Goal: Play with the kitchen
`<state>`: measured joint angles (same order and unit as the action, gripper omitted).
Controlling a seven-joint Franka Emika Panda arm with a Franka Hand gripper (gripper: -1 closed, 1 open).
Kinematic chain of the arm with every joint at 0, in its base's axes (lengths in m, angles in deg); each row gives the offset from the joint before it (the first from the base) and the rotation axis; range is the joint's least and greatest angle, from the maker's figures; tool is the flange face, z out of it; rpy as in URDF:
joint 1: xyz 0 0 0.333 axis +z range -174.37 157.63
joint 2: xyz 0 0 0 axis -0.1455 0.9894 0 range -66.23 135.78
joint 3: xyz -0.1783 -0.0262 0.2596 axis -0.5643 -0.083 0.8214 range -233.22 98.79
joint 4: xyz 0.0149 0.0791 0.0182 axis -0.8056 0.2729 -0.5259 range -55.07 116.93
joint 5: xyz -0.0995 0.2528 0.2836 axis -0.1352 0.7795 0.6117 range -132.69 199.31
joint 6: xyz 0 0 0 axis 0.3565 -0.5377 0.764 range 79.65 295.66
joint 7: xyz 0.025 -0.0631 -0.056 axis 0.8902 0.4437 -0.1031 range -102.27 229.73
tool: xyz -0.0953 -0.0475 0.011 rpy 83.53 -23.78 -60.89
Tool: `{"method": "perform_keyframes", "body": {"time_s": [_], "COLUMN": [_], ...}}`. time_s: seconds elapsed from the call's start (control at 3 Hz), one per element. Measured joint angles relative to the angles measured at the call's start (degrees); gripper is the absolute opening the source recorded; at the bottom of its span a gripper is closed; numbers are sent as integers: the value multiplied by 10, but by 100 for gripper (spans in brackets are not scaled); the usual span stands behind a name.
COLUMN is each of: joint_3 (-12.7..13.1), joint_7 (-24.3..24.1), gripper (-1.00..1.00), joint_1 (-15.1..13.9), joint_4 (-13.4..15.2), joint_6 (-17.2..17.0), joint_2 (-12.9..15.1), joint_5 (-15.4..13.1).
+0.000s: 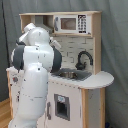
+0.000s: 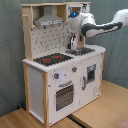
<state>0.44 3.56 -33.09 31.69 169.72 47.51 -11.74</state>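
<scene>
- Seemingly, play had only begun: in the second exterior view the kitchen (image 2: 62, 75) stood on a wooden tabletop (image 2: 105, 107), with its oven door (image 2: 63, 95) closed and its stovetop (image 2: 51, 59) bare.
- Further right in that view, the arm (image 2: 100, 27) reached in from the second exterior view's right, its gripper (image 2: 73, 44) hanging over the sink (image 2: 82, 50); whether the jaws were spread or pressed together, I could not tell.
- Nothing looked moved, so knobs, door and faucet (image 1: 82, 59) probably remained.
- Behind, a grey curtain (image 1: 115, 50) closed off the room.
</scene>
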Motion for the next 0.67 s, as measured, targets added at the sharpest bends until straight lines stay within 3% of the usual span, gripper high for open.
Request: {"method": "perform_keyframes", "body": {"time_s": [0.67], "joint_3": [0], "joint_7": [-11], "gripper": [100], "joint_1": [-73], "joint_4": [45], "joint_6": [47], "joint_2": [0], "joint_5": [68]}}
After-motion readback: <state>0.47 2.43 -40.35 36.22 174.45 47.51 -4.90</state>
